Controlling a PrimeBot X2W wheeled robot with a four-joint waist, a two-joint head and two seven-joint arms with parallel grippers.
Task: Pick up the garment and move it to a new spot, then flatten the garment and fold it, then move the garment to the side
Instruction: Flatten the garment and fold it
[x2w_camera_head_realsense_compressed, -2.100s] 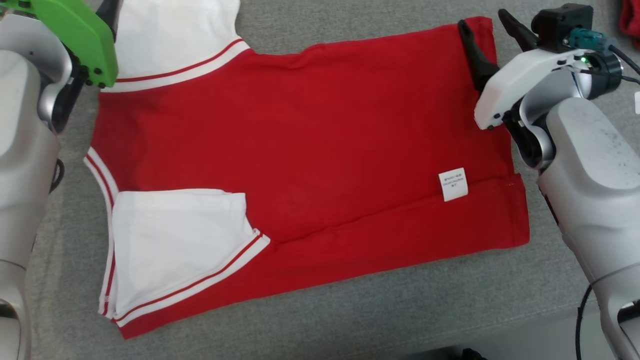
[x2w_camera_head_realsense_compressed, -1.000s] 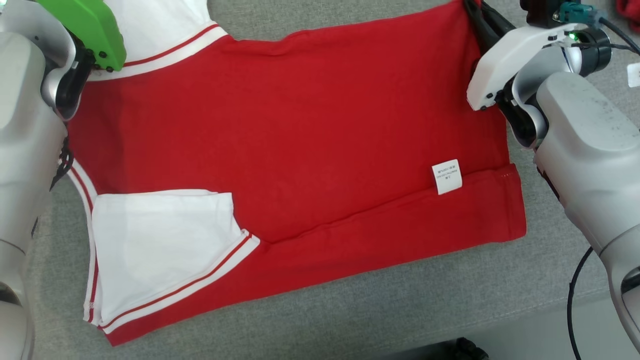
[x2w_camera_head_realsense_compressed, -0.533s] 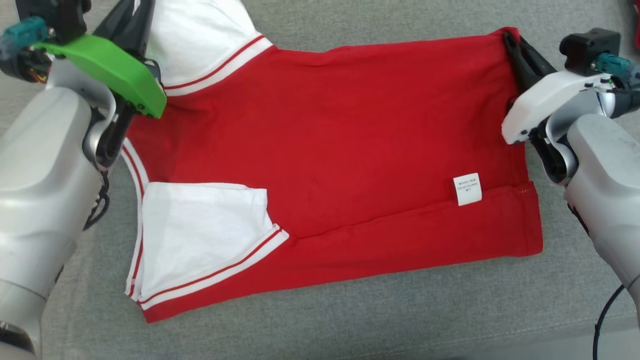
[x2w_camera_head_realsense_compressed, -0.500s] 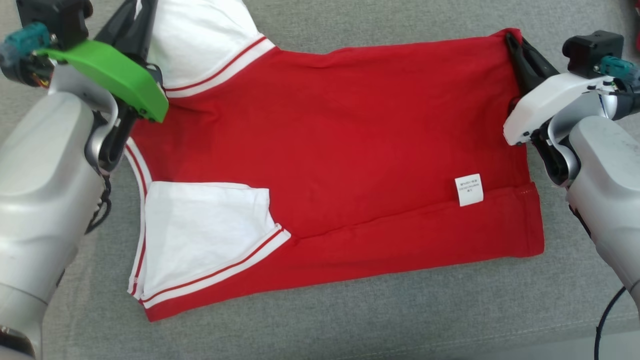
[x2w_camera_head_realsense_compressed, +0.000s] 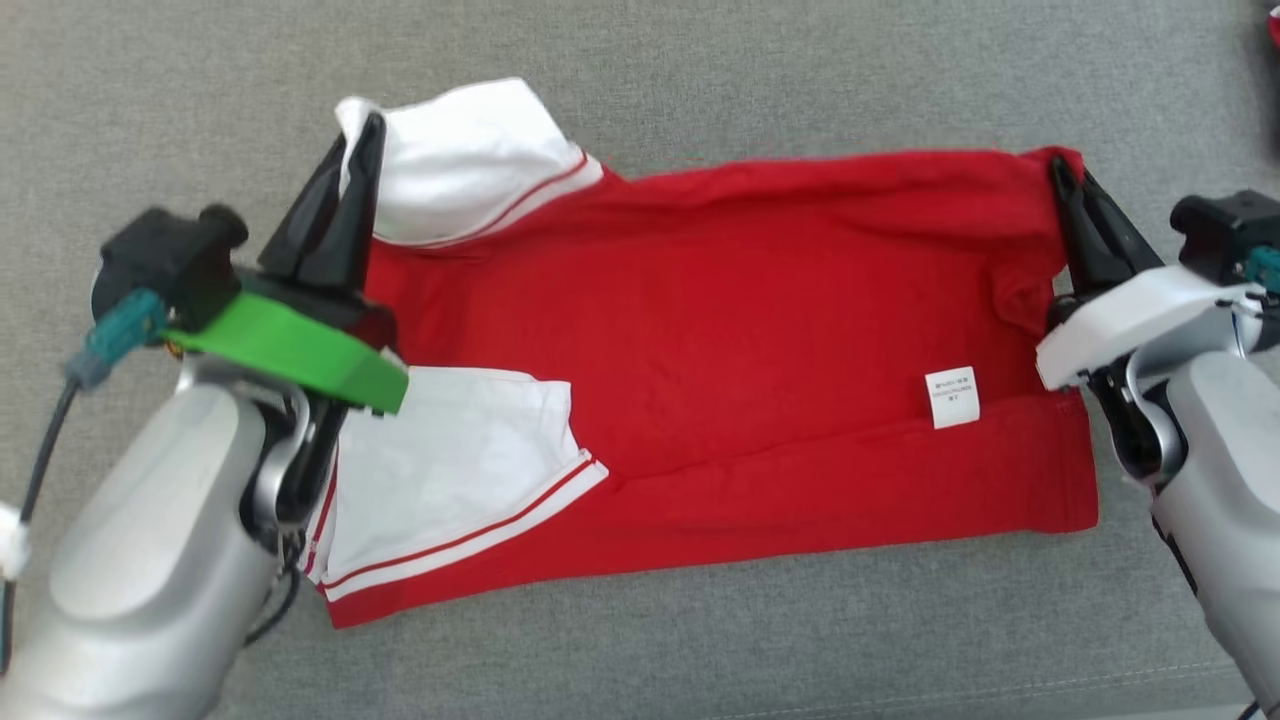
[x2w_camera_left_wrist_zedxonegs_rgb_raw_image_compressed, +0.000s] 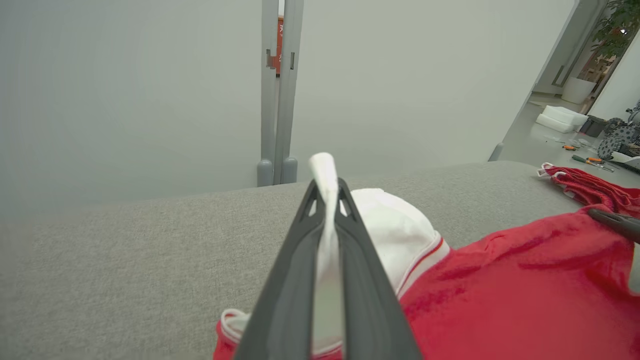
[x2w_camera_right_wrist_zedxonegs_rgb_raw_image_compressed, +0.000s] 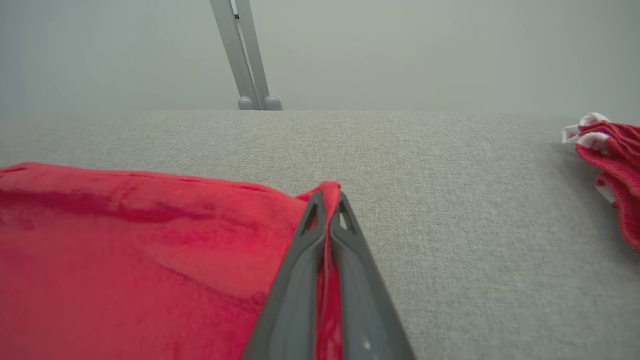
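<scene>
So the grey padded surface (x2w_camera_head_realsense_compressed: 700, 80) has the red garment (x2w_camera_head_realsense_compressed: 750, 330) spread across it, with its far edge a bit rumpled. The left gripper (x2w_camera_head_realsense_compressed: 362, 130) is at the garment's far left corner, jaws clamped on the white sleeve (x2w_camera_head_realsense_compressed: 470, 165). The right gripper (x2w_camera_head_realsense_compressed: 1060, 170) is pinching the garment's far right corner. A tiny white label (x2w_camera_head_realsense_compressed: 953, 397) sits near the garment's right hem.

The head camera looks steeply down from above onto the grey fabric-covered counter (x2w_camera_head_realsense_compressed: 700, 80). Each wrist camera sits low and close, facing nearly level across that counter toward a pale grey wall (x2w_camera_left_wrist_zedxonegs_rgb_raw_image_compressed: 125, 75). All three views share the red-and-white cloth garment (x2w_camera_head_realsense_compressed: 760, 330).
</scene>
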